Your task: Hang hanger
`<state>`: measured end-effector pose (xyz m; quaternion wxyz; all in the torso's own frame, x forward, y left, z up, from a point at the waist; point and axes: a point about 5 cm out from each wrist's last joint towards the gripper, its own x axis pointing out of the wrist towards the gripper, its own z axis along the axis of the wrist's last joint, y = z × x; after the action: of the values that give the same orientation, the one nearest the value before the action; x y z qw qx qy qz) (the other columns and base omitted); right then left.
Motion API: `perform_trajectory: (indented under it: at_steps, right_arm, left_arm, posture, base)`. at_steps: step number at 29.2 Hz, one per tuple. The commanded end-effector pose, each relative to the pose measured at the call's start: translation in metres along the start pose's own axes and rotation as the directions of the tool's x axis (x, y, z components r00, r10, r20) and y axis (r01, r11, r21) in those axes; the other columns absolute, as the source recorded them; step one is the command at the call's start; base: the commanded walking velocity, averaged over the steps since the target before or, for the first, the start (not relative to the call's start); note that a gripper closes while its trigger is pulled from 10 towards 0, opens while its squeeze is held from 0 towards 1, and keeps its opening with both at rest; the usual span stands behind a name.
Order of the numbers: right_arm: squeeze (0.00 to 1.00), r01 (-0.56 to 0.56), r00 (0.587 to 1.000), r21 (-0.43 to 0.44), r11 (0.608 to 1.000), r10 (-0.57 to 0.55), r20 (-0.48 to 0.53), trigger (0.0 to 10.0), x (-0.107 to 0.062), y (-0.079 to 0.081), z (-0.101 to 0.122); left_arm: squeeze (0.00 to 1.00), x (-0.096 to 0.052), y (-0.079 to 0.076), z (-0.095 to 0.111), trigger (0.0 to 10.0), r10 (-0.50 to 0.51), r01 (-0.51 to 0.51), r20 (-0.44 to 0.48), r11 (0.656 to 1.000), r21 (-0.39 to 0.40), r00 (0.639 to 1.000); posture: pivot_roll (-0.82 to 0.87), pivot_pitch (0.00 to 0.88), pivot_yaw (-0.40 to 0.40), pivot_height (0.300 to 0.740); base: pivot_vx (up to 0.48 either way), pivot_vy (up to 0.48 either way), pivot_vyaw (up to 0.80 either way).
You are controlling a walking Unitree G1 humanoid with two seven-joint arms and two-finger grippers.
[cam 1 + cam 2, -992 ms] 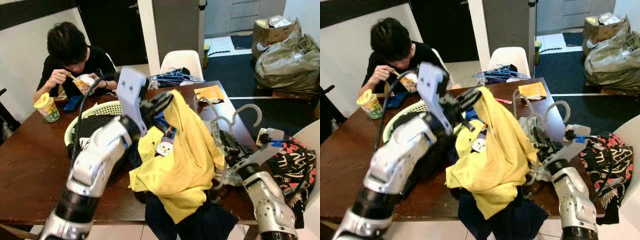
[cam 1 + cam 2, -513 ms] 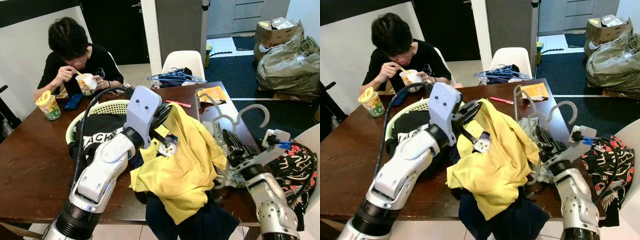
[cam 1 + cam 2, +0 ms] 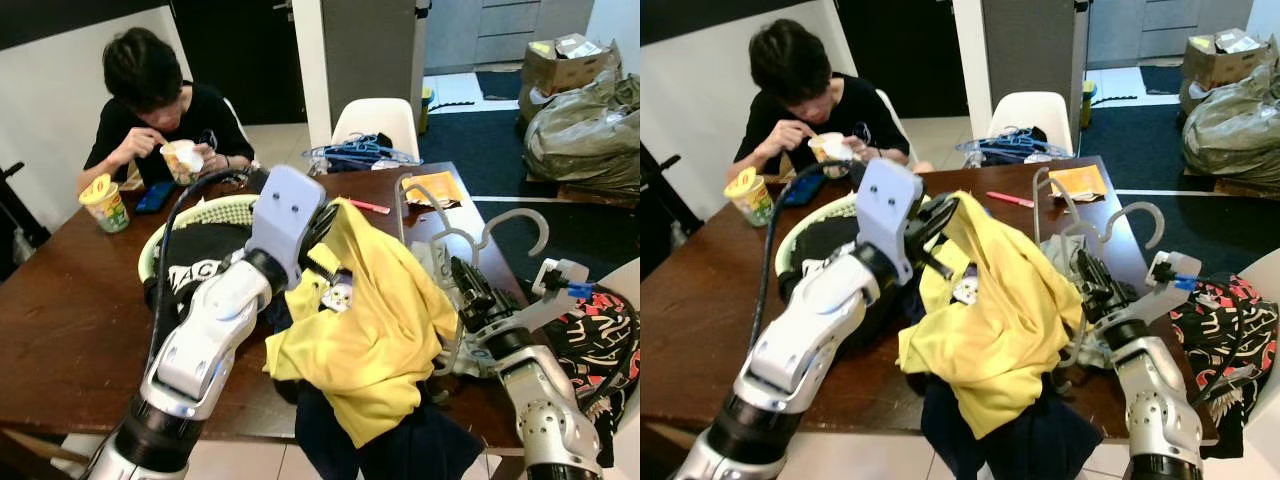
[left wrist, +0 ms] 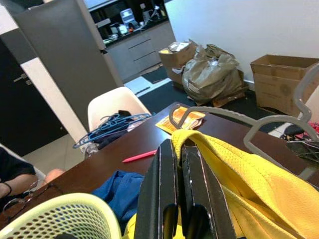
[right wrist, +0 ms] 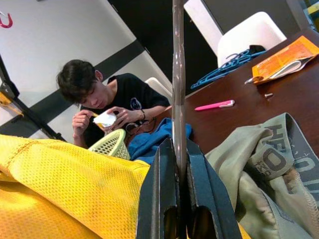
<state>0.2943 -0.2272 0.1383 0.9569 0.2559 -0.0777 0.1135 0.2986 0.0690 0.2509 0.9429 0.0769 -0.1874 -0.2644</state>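
Observation:
A yellow shirt lies heaped over other clothes in the middle of the brown table. My left gripper is shut on its upper edge and holds that fold lifted, with the pinched fabric at the fingertips in the left wrist view. A grey plastic hanger is held on its side just right of the shirt, hook pointing right. My right gripper is shut on the hanger's thin bar, low beside the shirt. The hanger's lower part is hidden by cloth.
A pale green laundry basket with dark clothes sits under my left arm. A person eats at the far left corner beside a noodle cup. Blue hangers lie on a white chair. An olive garment lies under the right gripper.
The camera has shifted a little. My left arm moved a little at about the same height, keeping its hold on the shirt. The right gripper keeps the hanger in about the same place.

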Motion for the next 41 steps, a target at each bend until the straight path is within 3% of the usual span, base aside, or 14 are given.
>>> perform_trajectory:
  at_steps: [1, 19, 41]
  right_arm:
    - [0.00, -0.010, 1.000, 0.011, 1.000, 0.010, 0.002, 10.0, 0.001, 0.003, 0.000]
    - [0.00, 0.002, 1.000, 0.009, 1.000, -0.003, 0.007, 10.0, 0.003, -0.001, 0.004]
    - [0.00, 0.005, 1.000, 0.013, 1.000, -0.005, 0.014, 10.0, 0.010, -0.001, 0.005]
  left_arm:
    - [0.00, 0.000, 0.006, -0.001, 10.0, 0.028, -0.028, -0.010, 1.000, 0.004, 1.000]
    - [0.00, 0.009, 0.008, 0.009, 10.0, 0.036, -0.036, 0.026, 0.999, -0.001, 0.999]
    - [0.00, 0.021, -0.003, 0.020, 10.0, -0.023, 0.027, 0.072, 0.998, -0.048, 0.997]
  posture:
    - [0.02, 0.000, 0.103, 0.740]
    - [-0.01, 0.001, 0.102, 0.740]
    - [-0.01, 0.000, 0.102, 0.740]
  base:
    - [-0.270, 0.000, 0.00]
    - [-0.276, 0.000, 0.00]
    - [-0.310, 0.000, 0.00]
